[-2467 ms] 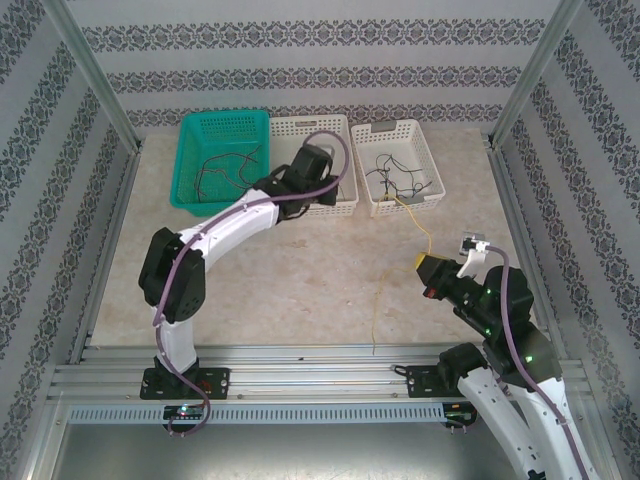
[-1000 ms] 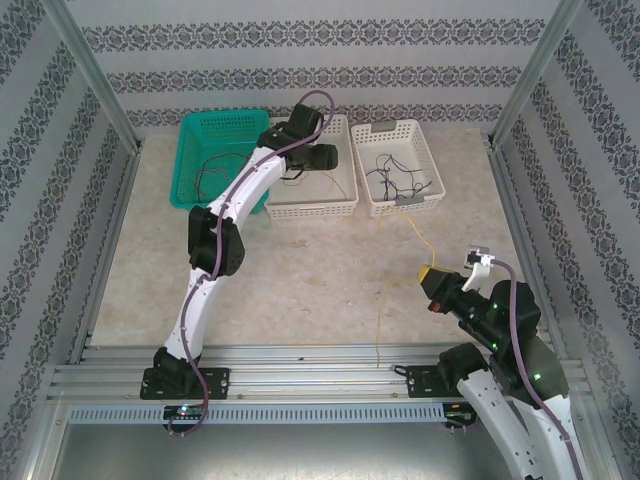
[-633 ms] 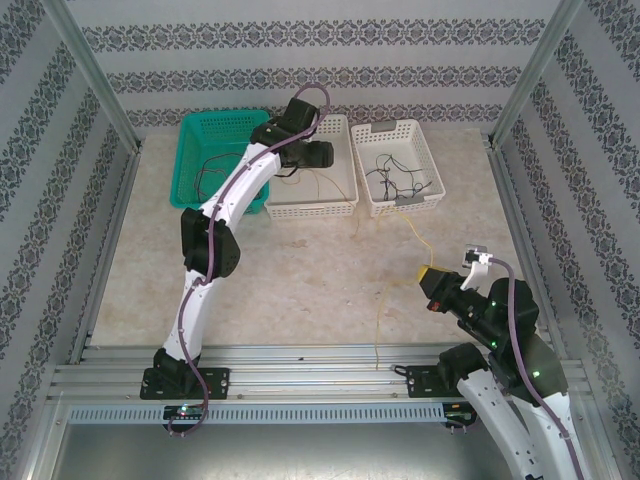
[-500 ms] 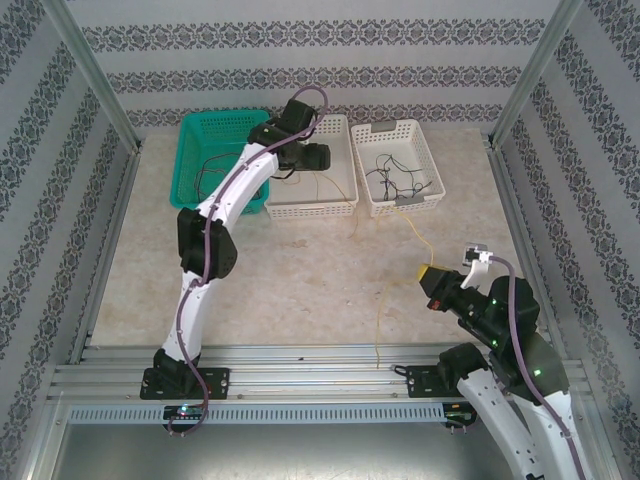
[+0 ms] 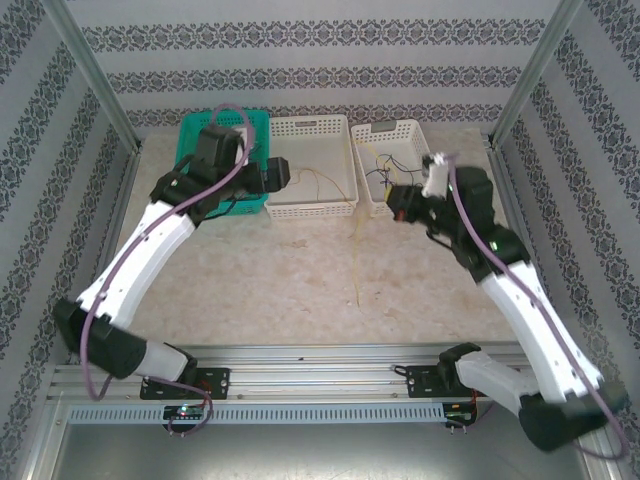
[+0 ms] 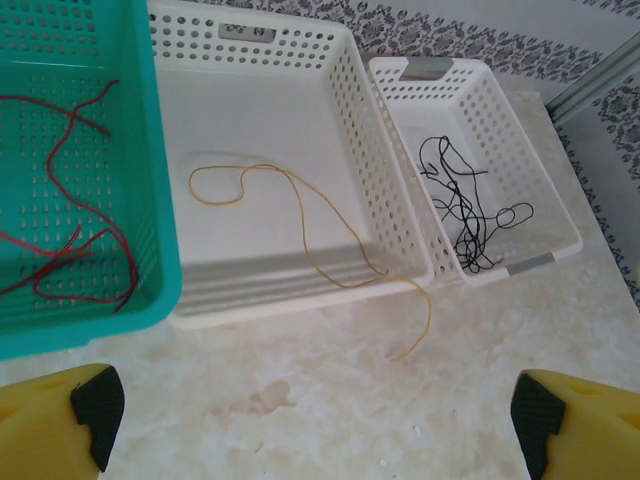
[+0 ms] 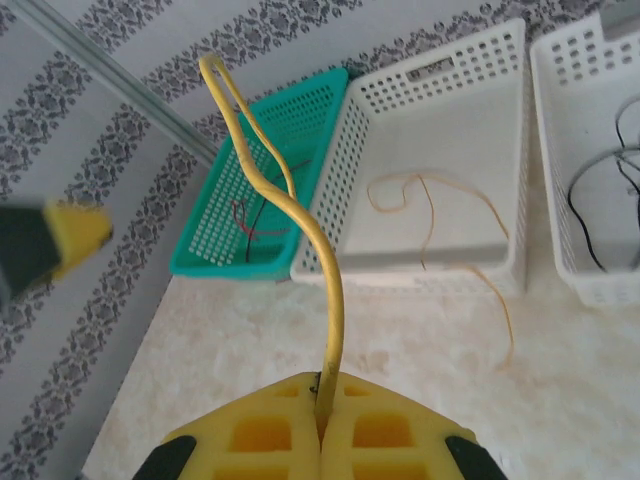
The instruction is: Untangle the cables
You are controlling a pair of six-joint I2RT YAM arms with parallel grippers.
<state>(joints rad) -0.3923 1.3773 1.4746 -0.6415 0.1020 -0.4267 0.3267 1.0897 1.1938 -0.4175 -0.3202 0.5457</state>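
Currently, yellow cable (image 7: pixel 337 300) pointing straight out of clamped right jaws, left jaws wide apart, empty.

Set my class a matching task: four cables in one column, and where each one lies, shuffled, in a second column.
Column one
1. red cables
2. orange cable
3. black cables
4. yellow cable

Column two
A. pinched in the shut right gripper
B. in the right white basket
C. in the teal basket
D. in the middle white basket, one end trailing over the rim onto the table

Pairs: 1-C, 2-D, 3-B, 4-A
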